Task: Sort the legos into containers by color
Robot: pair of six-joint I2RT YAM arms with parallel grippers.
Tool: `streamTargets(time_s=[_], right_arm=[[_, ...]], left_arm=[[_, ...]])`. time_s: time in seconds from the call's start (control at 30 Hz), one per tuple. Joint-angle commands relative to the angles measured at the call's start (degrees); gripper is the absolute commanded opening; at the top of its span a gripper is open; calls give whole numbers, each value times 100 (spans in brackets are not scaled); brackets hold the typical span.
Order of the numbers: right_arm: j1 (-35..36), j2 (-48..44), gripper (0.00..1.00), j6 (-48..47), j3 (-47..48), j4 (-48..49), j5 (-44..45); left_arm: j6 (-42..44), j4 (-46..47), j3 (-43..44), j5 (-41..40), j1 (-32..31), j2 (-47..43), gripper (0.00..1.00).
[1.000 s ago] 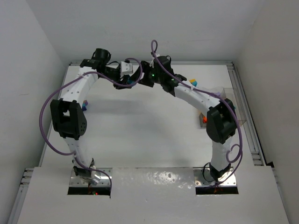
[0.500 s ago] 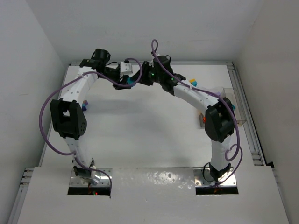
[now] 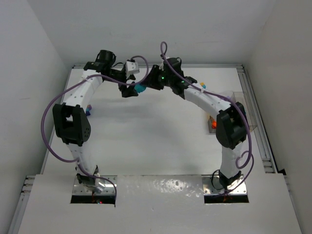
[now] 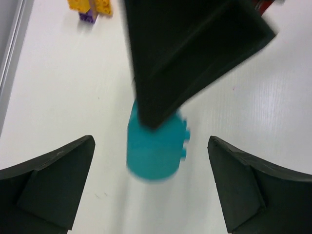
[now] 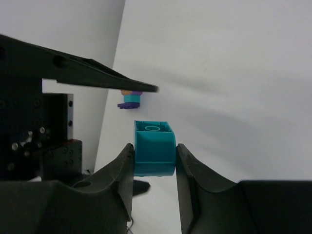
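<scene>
Fingers of my right end effector (image 5: 154, 155) were clamped on a teal lego (image 5: 154, 144) at the far middle of the surface (image 3: 146, 131). My left end effector (image 4: 150, 146) stood wide open, its fingers (image 4: 53, 180) flanking that brick without touching it.

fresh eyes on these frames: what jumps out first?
First, the small teal plastic brick, pinched in the right gripper above the far middle of the white table. The left gripper faces it, jaws wide open on either side of the brick and clear of it. Beyond that, a small clump of yellow and purple bricks lies at the top left of the left wrist view.
</scene>
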Motion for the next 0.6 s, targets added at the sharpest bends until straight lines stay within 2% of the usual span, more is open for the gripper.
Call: streamTargets(time_s=[0.0, 0.07, 0.1, 0.17, 0.2, 0.27, 0.3, 0.4, 0.5, 0.57], right_arm=[[-804, -663, 0, -383, -335, -323, 30], [-1245, -1170, 0, -716, -880, -656, 187], [-1691, -1357, 0, -918, -1022, -841, 579], [-2115, -1856, 0, -1708, -1312, -1473, 1151], [-2483, -1990, 0, -2259, -1366, -1710, 1833], [-2897, -2306, 0, -3103, -1611, -2125, 2548], [-2969, -2395, 0, -3326, -1682, -2196, 3344], [-3215, -2606, 0, -4150, -2043, -1917, 4376], [-3558, -2423, 0, -4593, -2193, -1687, 4731], [-3829, -2090, 0, -4620, -2236, -1599, 4548]], left_arm=[[-1252, 733, 97, -569, -30, -375, 100], [-2280, 1050, 53, -1115, -21, -462, 100], [-2571, 1113, 35, -1666, -21, -489, 100], [-3126, 1123, -17, -2388, -21, -594, 100], [-3432, 1140, -53, -2627, -21, -638, 100], [-3767, 1158, -210, -3337, -12, -796, 100], [-3856, 1149, -272, -3516, -3, -831, 100], [-3918, 1035, -518, -3886, 67, -902, 100], [-3979, 964, -747, -4001, 102, -902, 100], [-4085, 1008, -887, -4193, 120, -902, 100]])
